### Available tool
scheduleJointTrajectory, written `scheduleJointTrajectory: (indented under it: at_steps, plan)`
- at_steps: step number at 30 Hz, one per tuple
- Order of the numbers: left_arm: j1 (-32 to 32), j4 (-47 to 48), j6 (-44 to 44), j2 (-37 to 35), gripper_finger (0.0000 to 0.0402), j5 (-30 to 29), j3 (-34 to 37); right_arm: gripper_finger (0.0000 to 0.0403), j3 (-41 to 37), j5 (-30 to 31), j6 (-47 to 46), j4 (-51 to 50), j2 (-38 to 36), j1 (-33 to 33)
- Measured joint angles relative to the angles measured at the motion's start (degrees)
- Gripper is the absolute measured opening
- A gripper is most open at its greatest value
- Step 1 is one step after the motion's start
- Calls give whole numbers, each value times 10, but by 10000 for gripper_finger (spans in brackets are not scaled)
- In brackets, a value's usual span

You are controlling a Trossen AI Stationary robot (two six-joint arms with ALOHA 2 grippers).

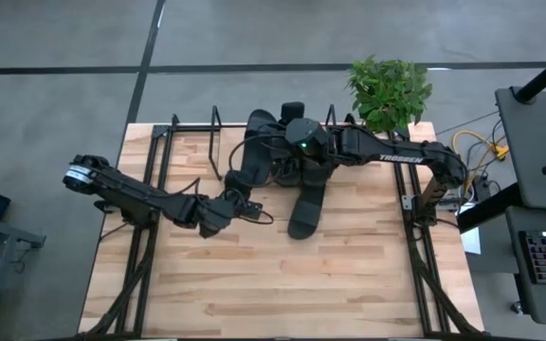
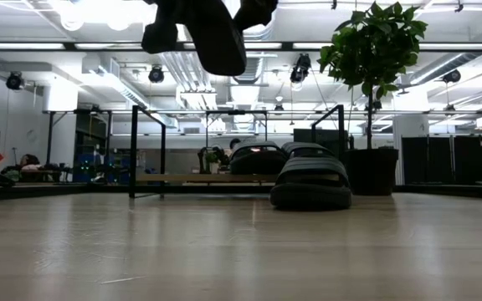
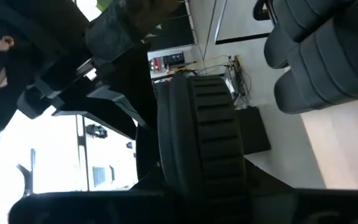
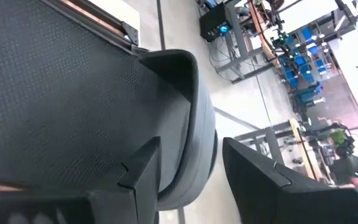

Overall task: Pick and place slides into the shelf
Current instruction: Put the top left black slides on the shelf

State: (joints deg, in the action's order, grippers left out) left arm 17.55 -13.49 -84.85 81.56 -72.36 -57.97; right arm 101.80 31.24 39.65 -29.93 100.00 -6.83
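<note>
The left tool point(image 1: 224, 206) pinches a slide point(image 1: 238, 169) aloft, angled toward the shelf point(image 1: 192, 142) for placing, while the right tool point(image 1: 297, 152), fingers spread around another slide's point(image 4: 104, 118) edge (apparently closing on it), hovers there above the worktop point(image 1: 282, 284).

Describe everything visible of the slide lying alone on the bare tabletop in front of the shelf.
The slide is a black, matte, rubbery-looking sandal with a long oval sole and a wide ribbed strap. It lies flat and upright on the wooden table, angled slightly off square. No gripper holds it.
</note>
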Motion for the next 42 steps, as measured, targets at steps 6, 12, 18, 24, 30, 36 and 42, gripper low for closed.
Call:
scheduleJointTrajectory:
  at_steps: [6,12,18,24,30,36,42]
  plan:
    - [-1,0,-40,0,33,23,-5,157,17,20,-15,-41,1,1]
    - [-4,-2,-59,0,33,30,-15,126,34,23,-22,-63,1,1]
    - [-4,-3,-59,0,32,35,-21,27,38,29,-9,-75,3,1]
    - [-4,-30,-51,0,46,37,-22,11,37,34,2,-67,3,1]
    - [-3,-46,17,-13,119,43,-21,9,35,38,30,-34,3,1]
    - [2,0,111,-76,157,25,1,9,28,49,46,-20,3,-11]
    - [7,162,362,-169,161,63,13,8,8,18,54,10,3,-18]
